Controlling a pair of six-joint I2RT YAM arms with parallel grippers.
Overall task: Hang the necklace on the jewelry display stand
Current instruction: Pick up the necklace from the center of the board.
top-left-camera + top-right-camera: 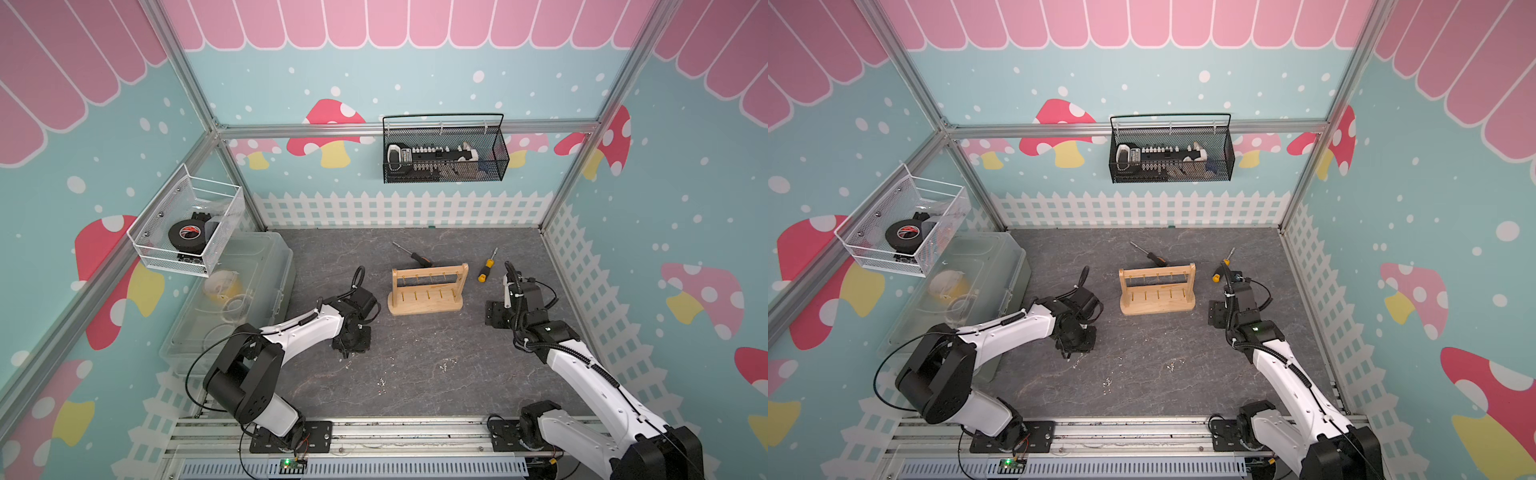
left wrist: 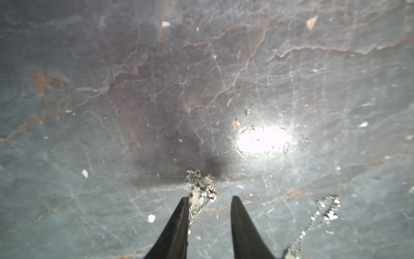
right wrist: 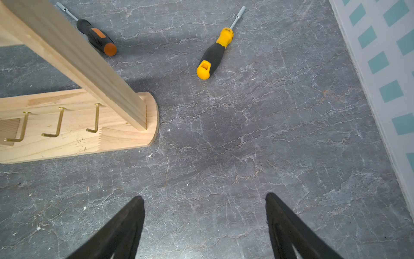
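Necklace point(image 2: 201, 183) (bunched) touches left gripper point(image 2: 209, 197) — jaws standing apart.

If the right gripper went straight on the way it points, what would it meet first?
Most likely the bare tabletop: the right gripper aims beside the jewelry display stand, short of the yellow screwdriver.

Robot lab test cell. Aluminium extrusion frame point(image 1: 540, 125) boxes it in, with printed mushroom-and-fence panels point(image 1: 415, 83) as walls. Two arms point(image 1: 303, 328) bolted to a slotted rail point(image 1: 415, 432); tool basket point(image 1: 444, 166) on the wall.
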